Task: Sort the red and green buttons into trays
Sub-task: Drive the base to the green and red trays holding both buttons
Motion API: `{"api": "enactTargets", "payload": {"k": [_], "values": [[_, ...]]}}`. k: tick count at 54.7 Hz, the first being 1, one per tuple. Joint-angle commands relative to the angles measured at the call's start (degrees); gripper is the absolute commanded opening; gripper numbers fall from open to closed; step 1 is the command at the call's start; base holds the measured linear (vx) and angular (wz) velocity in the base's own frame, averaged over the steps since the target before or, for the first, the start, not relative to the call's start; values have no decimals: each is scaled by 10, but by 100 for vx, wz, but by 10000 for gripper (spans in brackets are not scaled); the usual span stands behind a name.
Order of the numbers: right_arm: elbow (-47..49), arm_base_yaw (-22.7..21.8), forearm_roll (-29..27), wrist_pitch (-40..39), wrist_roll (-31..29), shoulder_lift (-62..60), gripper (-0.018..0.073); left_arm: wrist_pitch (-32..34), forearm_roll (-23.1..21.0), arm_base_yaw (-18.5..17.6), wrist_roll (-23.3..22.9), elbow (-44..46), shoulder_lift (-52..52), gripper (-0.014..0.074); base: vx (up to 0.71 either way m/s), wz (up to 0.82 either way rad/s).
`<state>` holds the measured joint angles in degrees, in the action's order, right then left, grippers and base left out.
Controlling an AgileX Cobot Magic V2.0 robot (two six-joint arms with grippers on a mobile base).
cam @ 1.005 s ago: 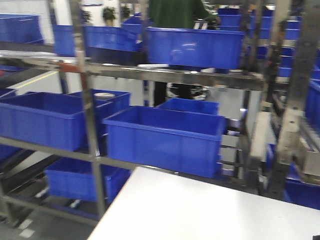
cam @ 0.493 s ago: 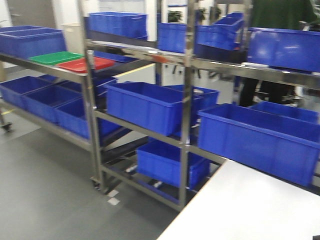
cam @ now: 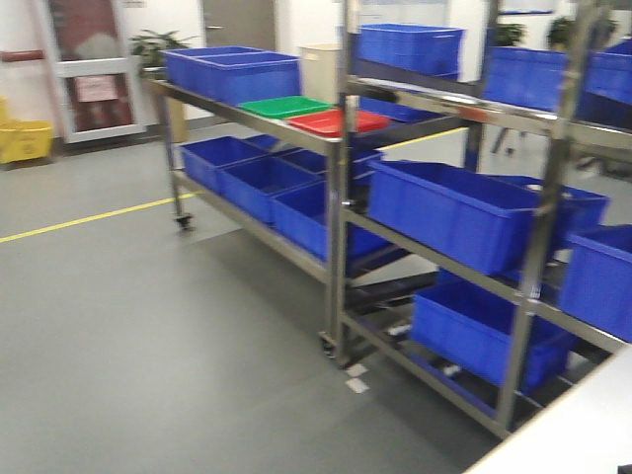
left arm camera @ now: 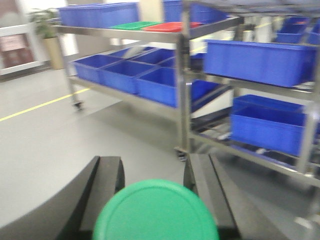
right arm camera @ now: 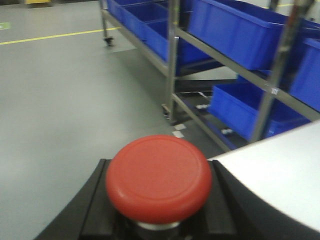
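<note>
The green button (left arm camera: 156, 212) fills the bottom of the left wrist view, and my left gripper (left arm camera: 152, 172) is shut on it, a black finger on each side. The red button (right arm camera: 159, 177) sits cap-up in my right gripper (right arm camera: 159, 167), which is shut on its body. The button bodies are mostly hidden under their caps. The green tray (cam: 286, 105) and the red tray (cam: 336, 121) lie side by side on the top shelf of a steel rack, far ahead. Both also show in the left wrist view, the green tray (left arm camera: 132, 25) left of the red tray (left arm camera: 167, 27). Neither gripper shows in the front view.
Steel racks (cam: 338, 247) hold several deep blue crates (cam: 444, 207) on all levels. A cream tub (cam: 318, 69) stands behind the trays. A white table corner (cam: 583, 434) sits at the bottom right. Open grey floor with a yellow line (cam: 89, 219) lies left, with a yellow bucket (cam: 25, 138) beyond.
The front view has swung left: racks and crates slid right, the table shrank to a corner, and the trays moved from the far left toward the centre.
</note>
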<state>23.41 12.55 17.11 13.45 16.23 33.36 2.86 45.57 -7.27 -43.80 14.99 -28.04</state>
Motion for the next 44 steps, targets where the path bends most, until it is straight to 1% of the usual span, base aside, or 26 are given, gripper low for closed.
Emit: {"api": "enactTargets", "payload": {"k": [1,22,34,44], "values": [[18,-1,5,-47,-4,-1,-8,37,-5,-3,-6,15,-3,0,-2,66],[18,-1,5,-47,-4,-1,-8,37,-5,-3,-6,15,-3,0,7,71],[18,-1,5,-47,-4,-1,-8,37,-5,-3,-6,15,-3,0,22,62],[18,-1,5,-47,-4,-1,-8,37,-5,-3,-6,15,-3,0,32,44]]}}
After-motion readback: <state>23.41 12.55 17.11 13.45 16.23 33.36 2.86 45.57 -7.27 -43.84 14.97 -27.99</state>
